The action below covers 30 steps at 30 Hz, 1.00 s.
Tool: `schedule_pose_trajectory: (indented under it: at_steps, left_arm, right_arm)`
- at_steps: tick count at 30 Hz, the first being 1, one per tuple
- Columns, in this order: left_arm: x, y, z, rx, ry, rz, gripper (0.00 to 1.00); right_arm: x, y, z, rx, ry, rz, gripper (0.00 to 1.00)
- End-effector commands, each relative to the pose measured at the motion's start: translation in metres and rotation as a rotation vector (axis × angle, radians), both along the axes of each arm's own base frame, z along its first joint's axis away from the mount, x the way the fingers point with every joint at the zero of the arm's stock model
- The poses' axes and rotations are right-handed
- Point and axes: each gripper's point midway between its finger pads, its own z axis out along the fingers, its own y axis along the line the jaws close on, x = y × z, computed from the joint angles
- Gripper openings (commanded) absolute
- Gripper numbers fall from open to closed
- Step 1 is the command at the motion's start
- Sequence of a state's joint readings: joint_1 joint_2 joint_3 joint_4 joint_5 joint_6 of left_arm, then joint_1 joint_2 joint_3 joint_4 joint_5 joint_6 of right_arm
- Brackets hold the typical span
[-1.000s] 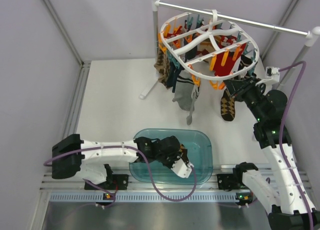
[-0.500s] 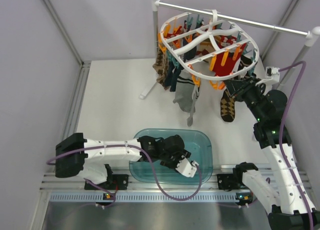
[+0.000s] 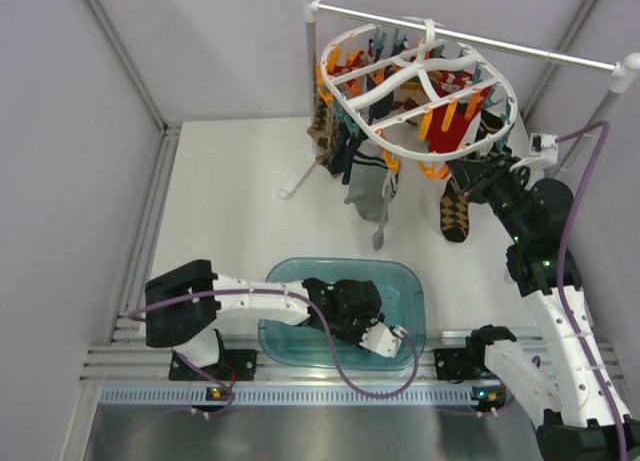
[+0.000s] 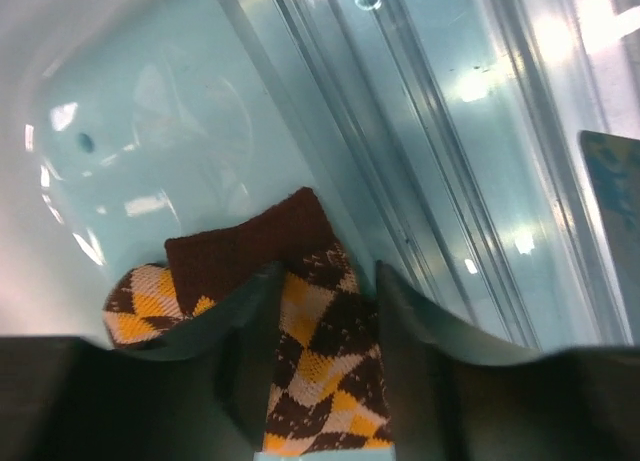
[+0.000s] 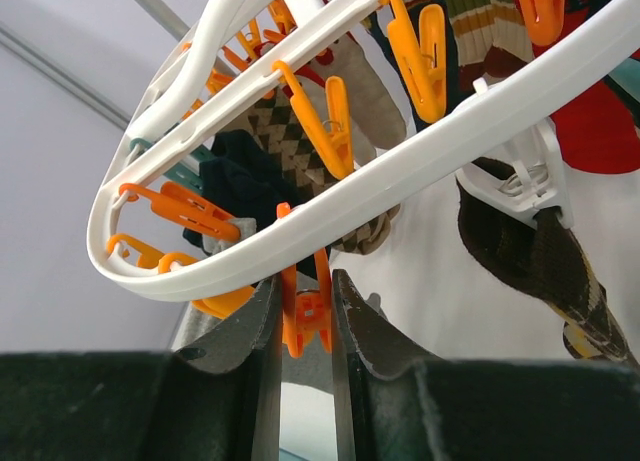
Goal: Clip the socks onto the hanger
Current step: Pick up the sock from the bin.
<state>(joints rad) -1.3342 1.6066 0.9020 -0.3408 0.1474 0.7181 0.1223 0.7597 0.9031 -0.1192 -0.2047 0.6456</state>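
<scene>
The left claw (image 4: pixel 325 281) reaches into the teal bin (image 3: pixel 405 286) at the near edge of the tabletop (image 3: pixel 230 181). Its fingers stand apart on either side of a diamond-check sock (image 4: pixel 320 366) lying on the bin floor (cuff folded over at the far end). The right claw (image 5: pixel 302 291) is up at the hanger (image 5: pixel 500 111), clamped on an orange clip (image 5: pixel 305 321) dangling from the white rim. Just beside it, the other diamond-check sock (image 3: pixel 455 216) hangs from the hanger, which hooks over the white rod (image 3: pixel 470 36).
</scene>
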Motion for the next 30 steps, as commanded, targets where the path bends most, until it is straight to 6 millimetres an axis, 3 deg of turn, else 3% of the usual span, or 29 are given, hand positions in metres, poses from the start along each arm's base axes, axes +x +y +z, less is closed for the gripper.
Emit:
schedule_pose_trajectory:
  at_steps: [1,3,7,9,14,15,17,18,21,25,27,28,30]
  left_arm:
    - [0.007,-0.024,0.010,-0.064,-0.013,0.035,0.44]
    - [0.008,-0.027,0.011,-0.072,-0.011,0.047,0.38]
    - [0.010,-0.033,0.025,-0.103,-0.012,0.080,0.09]
    - [0.013,-0.034,0.037,-0.132,-0.016,0.111,0.01]
    - [0.012,-0.040,0.112,-0.335,0.028,0.176,0.00]
    - [0.013,-0.040,0.137,-0.409,0.025,0.183,0.00]
    - [0.013,-0.040,0.160,-0.484,0.028,0.201,0.00]
    - [0.014,-0.040,0.184,-0.556,0.020,0.207,0.00]
    - [0.025,-0.041,0.224,-0.684,0.042,0.282,0.00]
    - [0.038,-0.055,0.295,-0.892,0.186,0.323,0.00]
    - [0.043,-0.064,0.314,-0.949,0.304,0.347,0.00]
    - [0.044,-0.070,0.346,-1.038,0.335,0.324,0.00]
    - [0.043,-0.083,0.354,-1.042,0.465,0.317,0.00]
  right_arm:
    - [0.000,0.000,-0.003,-0.023,0.001,0.004,0.00]
    - [0.000,0.000,-0.003,-0.023,0.001,0.004,0.00]
    - [0.000,0.000,-0.001,-0.022,-0.002,0.004,0.00]
    - [-0.001,0.000,0.001,-0.023,-0.007,0.005,0.00]
    - [-0.001,0.001,0.008,-0.019,-0.016,0.007,0.00]
    - [0.000,0.001,0.008,-0.017,-0.012,0.010,0.00]
    - [0.000,0.002,0.013,-0.015,-0.024,0.011,0.00]
    - [0.000,0.002,0.012,-0.014,-0.020,0.012,0.00]
    - [0.000,0.003,0.015,-0.009,-0.024,0.015,0.00]
    - [0.000,0.003,0.019,-0.004,-0.035,0.016,0.00]
    - [0.000,0.003,0.019,-0.004,-0.035,0.018,0.00]
    - [0.000,0.004,0.019,-0.002,-0.036,0.021,0.00]
    - [0.000,0.004,0.019,-0.001,-0.034,0.024,0.00]
